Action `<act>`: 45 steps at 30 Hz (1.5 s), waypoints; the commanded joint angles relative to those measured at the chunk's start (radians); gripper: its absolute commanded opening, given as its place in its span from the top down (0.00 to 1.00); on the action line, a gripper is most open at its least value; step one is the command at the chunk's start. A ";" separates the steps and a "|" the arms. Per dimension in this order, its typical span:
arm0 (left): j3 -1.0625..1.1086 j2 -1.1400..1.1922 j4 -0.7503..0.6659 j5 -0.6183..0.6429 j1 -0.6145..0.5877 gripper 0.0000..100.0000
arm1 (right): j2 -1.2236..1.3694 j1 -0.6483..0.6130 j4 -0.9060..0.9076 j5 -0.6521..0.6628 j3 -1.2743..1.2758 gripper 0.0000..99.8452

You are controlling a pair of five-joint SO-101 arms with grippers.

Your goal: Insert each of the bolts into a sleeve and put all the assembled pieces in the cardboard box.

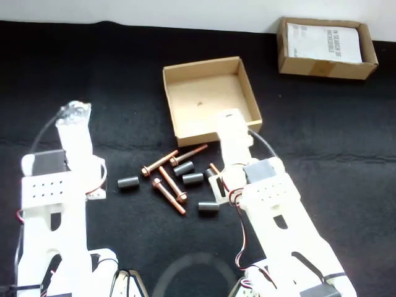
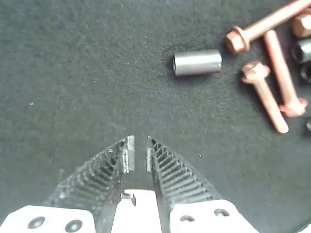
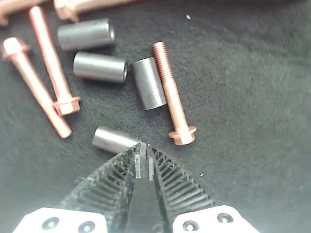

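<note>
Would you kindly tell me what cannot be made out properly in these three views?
- High view: the right arm partly covers the half-hidden bolt and the half-hidden sleeve beside it.
- Right wrist view: the right gripper hides one end of the nearest sleeve. The picture edge cuts off the edge bolt.
- Left wrist view: the picture edge cuts off the edge sleeve.

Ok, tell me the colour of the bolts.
The bolts are copper-coloured, clearest in the right wrist view.
</note>
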 commanded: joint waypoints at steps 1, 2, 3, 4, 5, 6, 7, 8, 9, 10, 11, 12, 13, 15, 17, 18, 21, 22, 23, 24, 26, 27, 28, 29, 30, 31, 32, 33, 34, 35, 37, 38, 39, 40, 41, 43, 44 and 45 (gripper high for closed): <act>0.093 -0.013 -0.121 -0.005 -0.008 0.93 | 0.004 -0.008 0.025 0.118 -0.013 0.99; 0.113 -0.013 -0.146 -0.005 -0.008 0.93 | 0.004 -0.022 0.036 0.149 -0.013 0.99; 0.130 -0.013 -0.167 -0.005 -0.008 0.93 | 0.004 -0.042 0.048 0.178 -0.012 0.99; 0.147 -0.013 -0.189 -0.003 -0.008 0.93 | 0.004 -0.062 0.065 0.207 -0.010 0.99; 0.165 -0.013 -0.212 -0.003 -0.008 0.93 | 0.004 -0.088 0.074 0.230 -0.010 0.99; 0.185 -0.013 -0.236 -0.003 -0.008 0.93 | 0.004 -0.113 0.081 0.252 -0.008 0.99; 0.203 -0.013 -0.262 -0.003 -0.008 0.93 | 0.004 -0.140 0.090 0.276 -0.008 0.98; 0.222 -0.013 -0.287 -0.003 -0.008 0.93 | 0.004 -0.166 0.099 0.304 -0.010 0.97; 0.240 -0.013 -0.311 -0.003 -0.008 0.93 | 0.005 -0.193 0.110 0.331 -0.012 0.94; 0.257 -0.013 -0.333 -0.002 -0.008 0.93 | 0.005 -0.219 0.122 0.356 -0.012 0.91; 0.272 -0.013 -0.354 -0.002 -0.008 0.93 | 0.005 -0.240 0.133 0.381 -0.012 0.89; 0.291 -0.013 -0.377 -0.002 -0.008 0.93 | 0.005 -0.259 0.145 0.404 -0.012 0.87; 0.311 -0.013 -0.402 -0.002 -0.008 0.93 | 0.005 -0.272 0.154 0.425 -0.012 0.87; 0.348 -0.015 -0.454 0.000 -0.008 0.93 | 0.007 -0.288 0.162 0.460 -0.012 0.87; 0.358 -0.018 -0.483 0.000 -0.018 0.93 | 0.027 -0.289 0.162 0.497 -0.013 0.87; 0.360 -0.015 -0.496 -0.002 -0.035 0.93 | 0.045 -0.289 0.160 0.516 -0.016 0.87; 0.363 -0.013 -0.546 -0.002 -0.091 0.93 | 0.117 -0.289 0.153 0.552 -0.064 0.87; 0.364 -0.013 -0.552 -0.002 -0.102 0.93 | 0.142 -0.291 0.153 0.566 -0.088 0.87; 0.364 -0.013 -0.554 -0.002 -0.108 0.93 | 0.166 -0.292 0.153 0.578 -0.113 0.87; 0.364 -0.013 -0.554 -0.002 -0.110 0.93 | 0.193 -0.292 0.151 0.586 -0.142 0.87; 0.364 -0.013 -0.557 -0.002 -0.110 0.93 | 0.245 -0.292 0.151 0.600 -0.196 0.87; 0.364 -0.013 -0.559 -0.002 -0.110 0.93 | 0.271 -0.289 0.150 0.612 -0.219 0.87; 0.364 -0.013 -0.559 -0.003 -0.110 0.93 | 0.297 -0.288 0.139 0.626 -0.232 0.87; 0.364 -0.013 -0.560 -0.003 -0.110 0.93 | 0.320 -0.288 0.128 0.637 -0.243 0.87; 0.364 -0.013 -0.560 -0.003 -0.110 0.93 | 0.343 -0.286 0.113 0.649 -0.251 0.87; 0.364 -0.013 -0.560 -0.005 -0.110 0.93 | 0.366 -0.286 0.094 0.657 -0.252 0.87; 0.364 -0.013 -0.562 -0.005 -0.110 0.93 | 0.389 -0.286 0.077 0.664 -0.255 0.87; 0.364 -0.012 -0.562 -0.006 -0.110 0.93 | 0.412 -0.286 0.064 0.669 -0.257 0.87; 0.364 -0.012 -0.569 -0.006 -0.110 0.93 | 0.433 -0.286 0.048 0.669 -0.257 0.87; 0.369 -0.012 -0.578 -0.006 -0.110 0.93 | 0.455 -0.286 0.038 0.669 -0.257 0.87; 0.383 -0.012 -0.598 -0.006 -0.110 0.93 | 0.489 -0.286 0.022 0.669 -0.257 0.87; 0.384 -0.012 -0.601 -0.006 -0.110 0.93 | 0.503 -0.286 0.018 0.669 -0.257 0.87; 0.384 -0.012 -0.601 -0.006 -0.110 0.93 | 0.516 -0.286 0.016 0.669 -0.257 0.87; 0.384 -0.012 -0.601 -0.006 -0.110 0.93 | 0.526 -0.278 0.005 0.669 -0.257 0.87; 0.384 -0.012 -0.601 -0.006 -0.110 0.93 | 0.535 -0.269 -0.005 0.669 -0.257 0.87; 0.384 -0.012 -0.601 -0.006 -0.110 0.93 | 0.552 -0.245 -0.033 0.669 -0.257 0.87; 0.386 -0.012 -0.601 -0.006 -0.110 0.93 | 0.562 -0.229 -0.042 0.671 -0.257 0.87; 0.386 -0.012 -0.601 -0.006 -0.110 0.93 | 0.572 -0.216 -0.047 0.671 -0.259 0.87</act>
